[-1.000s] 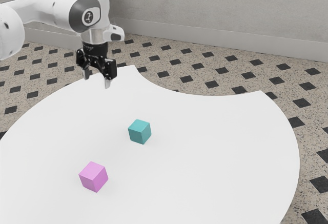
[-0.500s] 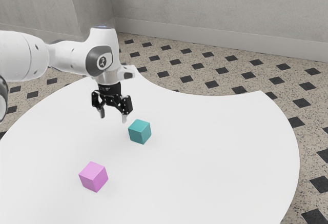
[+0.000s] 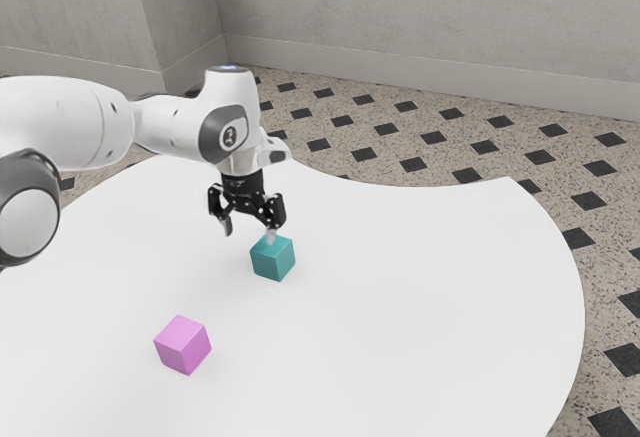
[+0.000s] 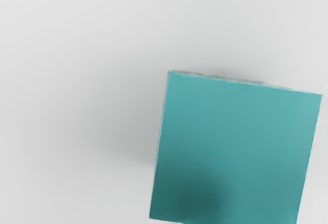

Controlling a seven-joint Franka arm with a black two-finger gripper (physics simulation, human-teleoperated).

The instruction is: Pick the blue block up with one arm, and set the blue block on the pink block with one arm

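Note:
The blue block (image 3: pixel 272 257), a teal cube, rests on the white round table (image 3: pixel 420 287) near its middle. My gripper (image 3: pixel 250 231) hangs open just above the cube's far upper corner, one fingertip close to its top edge, nothing between the fingers. The pink block (image 3: pixel 182 343) sits nearer the front, toward the exterior view's left of the blue one. In the wrist view the blue block (image 4: pixel 233 152) looms large and close under my hand, on bare white table.
The table's curved edge runs along the back and the exterior view's right, with patterned floor (image 3: pixel 480 137) beyond. A grey wall (image 3: pixel 420 17) stands behind.
My arm has swung down and toward the exterior view's right, from the table's far edge to just above the blue block. Both blocks have stayed put.

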